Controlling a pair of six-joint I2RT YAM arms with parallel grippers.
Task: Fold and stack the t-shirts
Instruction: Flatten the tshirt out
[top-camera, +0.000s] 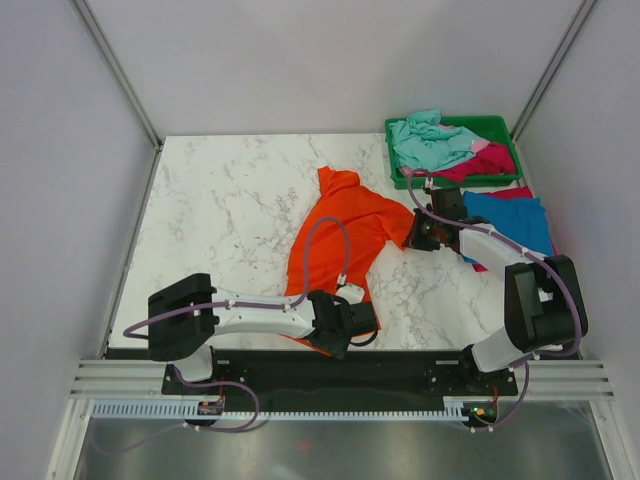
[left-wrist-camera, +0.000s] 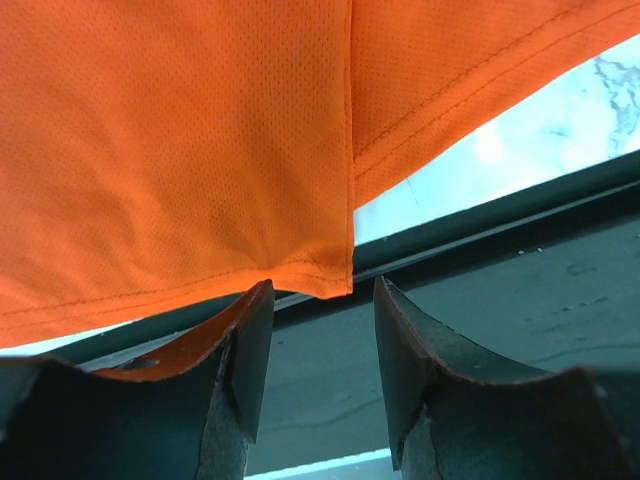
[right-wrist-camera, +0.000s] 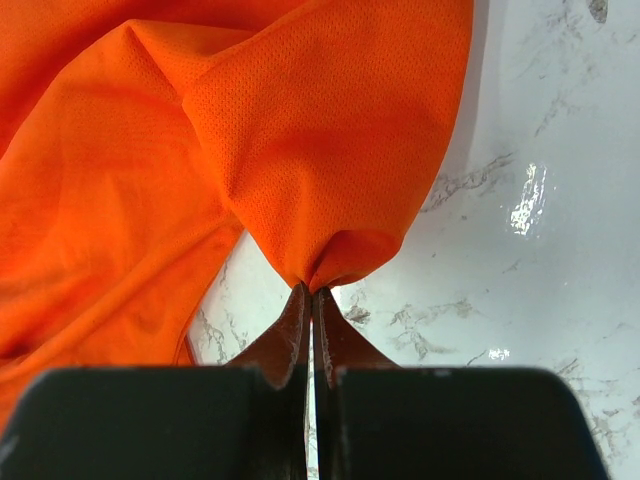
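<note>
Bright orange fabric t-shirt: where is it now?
The orange t-shirt lies mid-table in the top view, right gripper shut on its right edge, left gripper open at its near hem.

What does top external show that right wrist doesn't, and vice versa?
Only top external: the green tray holding a teal t-shirt and a magenta t-shirt, the blue t-shirt, the left gripper at the near hem of the orange t-shirt. Only right wrist: that the right gripper is pinched shut on an orange fold. Both: orange t-shirt, marble table.

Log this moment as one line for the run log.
orange t-shirt: unfolded, rumpled | left gripper: open at near hem | right gripper: shut on its edge
</note>
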